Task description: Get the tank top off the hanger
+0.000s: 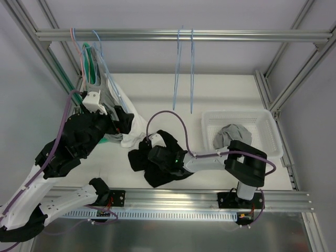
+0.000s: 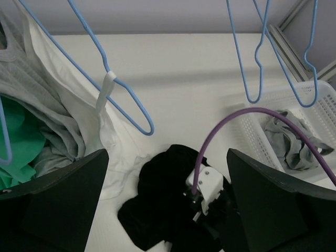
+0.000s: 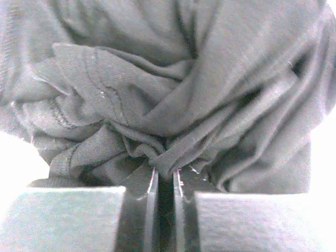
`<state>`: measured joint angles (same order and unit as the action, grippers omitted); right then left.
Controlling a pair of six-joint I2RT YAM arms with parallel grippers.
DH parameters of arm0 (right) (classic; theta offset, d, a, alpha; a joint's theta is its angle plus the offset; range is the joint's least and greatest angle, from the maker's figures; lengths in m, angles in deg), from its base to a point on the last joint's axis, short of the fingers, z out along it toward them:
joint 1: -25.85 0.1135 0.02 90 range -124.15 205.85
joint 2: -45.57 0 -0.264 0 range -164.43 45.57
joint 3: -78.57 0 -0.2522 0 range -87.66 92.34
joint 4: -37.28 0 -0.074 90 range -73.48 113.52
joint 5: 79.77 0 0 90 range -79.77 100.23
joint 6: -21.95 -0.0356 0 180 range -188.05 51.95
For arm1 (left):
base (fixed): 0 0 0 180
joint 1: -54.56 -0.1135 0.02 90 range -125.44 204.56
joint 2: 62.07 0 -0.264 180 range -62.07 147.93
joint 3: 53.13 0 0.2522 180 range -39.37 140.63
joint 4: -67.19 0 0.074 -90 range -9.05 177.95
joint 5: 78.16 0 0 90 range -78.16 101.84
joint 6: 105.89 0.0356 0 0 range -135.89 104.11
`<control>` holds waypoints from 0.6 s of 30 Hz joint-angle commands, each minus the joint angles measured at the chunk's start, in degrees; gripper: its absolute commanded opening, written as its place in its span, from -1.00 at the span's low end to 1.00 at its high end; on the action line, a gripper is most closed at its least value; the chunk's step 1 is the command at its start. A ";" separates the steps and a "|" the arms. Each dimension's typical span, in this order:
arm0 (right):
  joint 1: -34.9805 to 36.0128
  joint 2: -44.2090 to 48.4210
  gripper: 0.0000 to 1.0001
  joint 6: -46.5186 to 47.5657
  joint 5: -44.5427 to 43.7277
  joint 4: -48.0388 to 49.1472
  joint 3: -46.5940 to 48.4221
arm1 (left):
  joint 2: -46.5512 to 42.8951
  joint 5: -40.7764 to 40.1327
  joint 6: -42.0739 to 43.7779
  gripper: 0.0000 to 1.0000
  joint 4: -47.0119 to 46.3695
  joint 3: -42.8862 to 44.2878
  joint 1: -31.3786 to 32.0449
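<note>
Tank top (image 3: 173,105) between right jaws

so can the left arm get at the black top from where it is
Probably yes. The open left gripper hangs high above the table, away from the black top, but with nothing across the way. The right gripper is shut on the top's middle, so the left, far and near edges look free.

We can read no text, label, brand, number or sign in any of the three views. The black tank top (image 1: 137,157), the white basket (image 1: 239,114) and the blue hangers (image 1: 177,73) show us only plain, unmarked surfaces.
</note>
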<state>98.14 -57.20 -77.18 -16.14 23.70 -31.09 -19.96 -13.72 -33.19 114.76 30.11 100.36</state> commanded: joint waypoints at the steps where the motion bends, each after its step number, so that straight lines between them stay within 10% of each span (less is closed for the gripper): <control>1: 2.85 5.97 -0.99 -0.81 -9.48 -4.93 -6.03 | -1.06 -0.01 -0.01 0.97 0.04 -0.04 0.43; 12: 5.67 51.74 -0.99 8.59 -13.43 -11.69 -8.86 | -4.23 -0.81 0.34 0.97 0.30 -0.21 0.52; 18: 5.05 60.39 -0.99 14.12 -18.18 -23.73 -0.60 | -4.05 -1.51 0.07 0.97 0.30 0.05 0.52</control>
<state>103.51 1.62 -67.39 -28.44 6.85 -36.25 -24.22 -14.22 -33.19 114.91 30.08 100.36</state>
